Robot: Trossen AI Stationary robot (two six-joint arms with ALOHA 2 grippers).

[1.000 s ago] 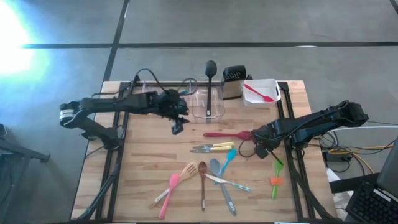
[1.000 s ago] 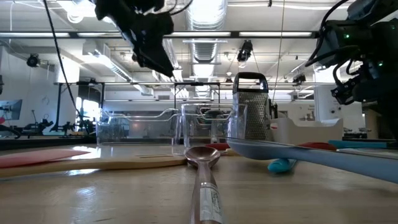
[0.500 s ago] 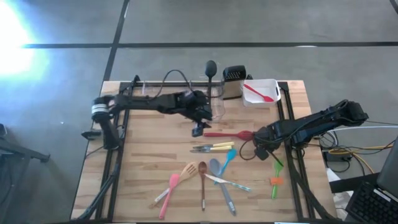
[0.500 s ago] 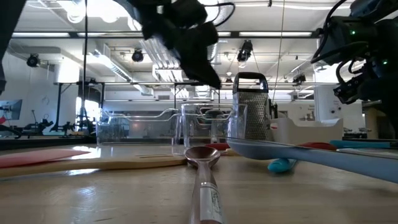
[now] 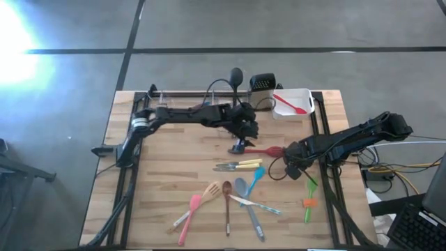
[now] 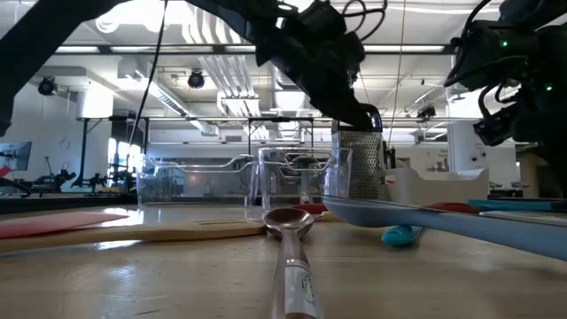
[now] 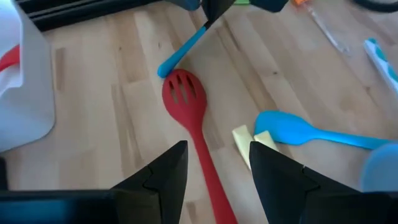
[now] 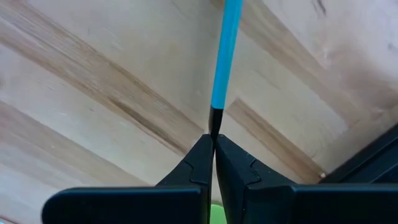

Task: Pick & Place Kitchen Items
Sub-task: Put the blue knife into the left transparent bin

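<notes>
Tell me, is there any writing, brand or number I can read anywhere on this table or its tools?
None can be read.
The wooden spoon nearest the low camera has a pale label on its handle, too blurred to read.
The utensils, the box grater and the white tub show no legible text.

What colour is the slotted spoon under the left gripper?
Red. The slotted spoon shows best in the left wrist view.
</notes>
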